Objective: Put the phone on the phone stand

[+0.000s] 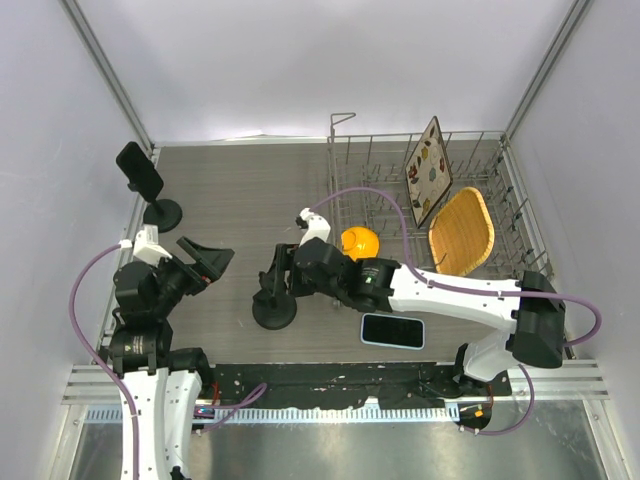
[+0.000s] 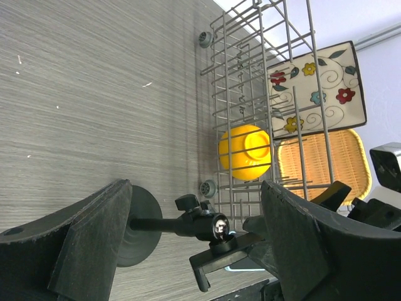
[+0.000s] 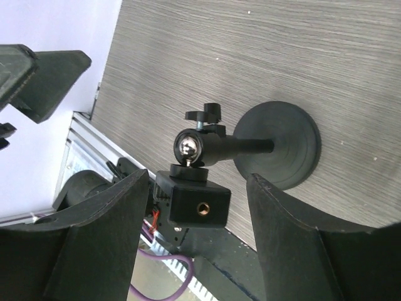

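Phone: your dark-screened flat phone in a pale case lies face up on the grey wood-grain tabletop, near the front edge.
Stand: the black phone stand with a round disc base sits upright to the left of the phone, and the two don't touch. The phone is not on it yet.
Right gripper: your right gripper has its jaws spread, with one black finger on each side of the stand's ball-joint head. There's a gap on both sides, so you're gripping nothing.
Phone vs right gripper: the phone lies back along the right forearm, toward the arm's base and just beside it. It is well clear of the fingertips.
Left gripper: your left gripper is spread wide and holds nothing. It hangs left of the stand with its fingers pointing toward it.
Phone vs left gripper: they are well apart, with the stand between them.
Left wrist view: the stand's stem and clamp show past the fingertips, not between the pads.
Background: a second black round-base stand is at the far left. A wire dish rack at the far right holds a floral rectangular plate and a woven orange dish. A yellow bowl sits at its near left corner.
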Robot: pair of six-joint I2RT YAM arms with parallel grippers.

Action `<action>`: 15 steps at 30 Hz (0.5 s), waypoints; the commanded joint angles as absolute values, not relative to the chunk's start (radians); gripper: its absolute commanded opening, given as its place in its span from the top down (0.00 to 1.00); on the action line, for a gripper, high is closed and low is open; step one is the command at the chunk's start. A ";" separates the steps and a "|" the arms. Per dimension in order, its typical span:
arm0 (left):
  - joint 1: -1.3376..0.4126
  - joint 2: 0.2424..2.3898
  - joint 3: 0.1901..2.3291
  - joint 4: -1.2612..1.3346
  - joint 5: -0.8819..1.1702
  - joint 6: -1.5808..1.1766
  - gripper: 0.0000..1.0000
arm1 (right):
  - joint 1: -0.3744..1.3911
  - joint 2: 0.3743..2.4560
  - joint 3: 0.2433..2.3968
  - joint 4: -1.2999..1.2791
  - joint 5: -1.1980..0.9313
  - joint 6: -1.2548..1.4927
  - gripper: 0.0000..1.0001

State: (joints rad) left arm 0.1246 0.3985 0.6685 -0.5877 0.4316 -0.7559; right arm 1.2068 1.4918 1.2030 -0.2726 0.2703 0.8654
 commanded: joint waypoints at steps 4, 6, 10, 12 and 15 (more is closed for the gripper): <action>0.123 0.390 0.664 -0.554 0.471 -0.769 0.12 | 1.186 1.433 1.108 -0.092 0.273 1.001 0.52; 0.123 0.390 0.661 -0.551 0.474 -0.772 0.12 | 1.180 1.402 1.042 -0.040 0.276 1.040 0.57; 0.123 0.394 0.649 -0.540 0.483 -0.788 0.12 | 1.173 1.359 0.951 0.033 0.307 1.130 0.66; 0.123 0.394 0.641 -0.523 0.492 -0.805 0.13 | 1.169 1.347 0.899 0.089 0.311 1.178 0.71; 0.123 0.396 0.621 -0.497 0.508 -0.833 0.13 | 1.161 1.357 0.862 0.150 0.293 1.218 0.76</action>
